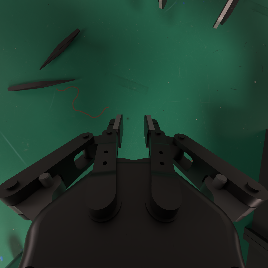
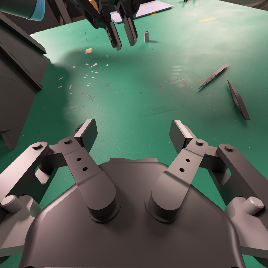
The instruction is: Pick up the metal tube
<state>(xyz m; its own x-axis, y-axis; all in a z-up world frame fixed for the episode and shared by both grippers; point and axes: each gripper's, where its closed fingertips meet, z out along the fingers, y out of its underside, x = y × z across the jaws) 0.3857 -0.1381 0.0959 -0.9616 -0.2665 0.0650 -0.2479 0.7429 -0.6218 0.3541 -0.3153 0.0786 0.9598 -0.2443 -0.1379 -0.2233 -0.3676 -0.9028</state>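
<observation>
The metal tube (image 2: 146, 36) is a short grey cylinder standing upright on the green mat (image 2: 130, 101), far from my right gripper; it does not show in the left wrist view. My left gripper (image 1: 133, 123) hangs over bare mat with its jaws partly apart and nothing between them. In the right wrist view the left gripper (image 2: 125, 46) hovers above the mat, just left of and nearer than the tube. My right gripper (image 2: 133, 130) is wide open and empty, low over the mat. Its fingers (image 1: 224, 14) show at the top right of the left wrist view.
Two dark tweezers (image 2: 213, 76) (image 2: 237, 100) and a thin red wire (image 2: 181, 82) lie on the right; they also show in the left wrist view: tweezers (image 1: 60, 48) (image 1: 40, 85), wire (image 1: 87, 104). A dark block (image 2: 18, 65) stands left. A pale tray (image 2: 152, 8) lies at the back.
</observation>
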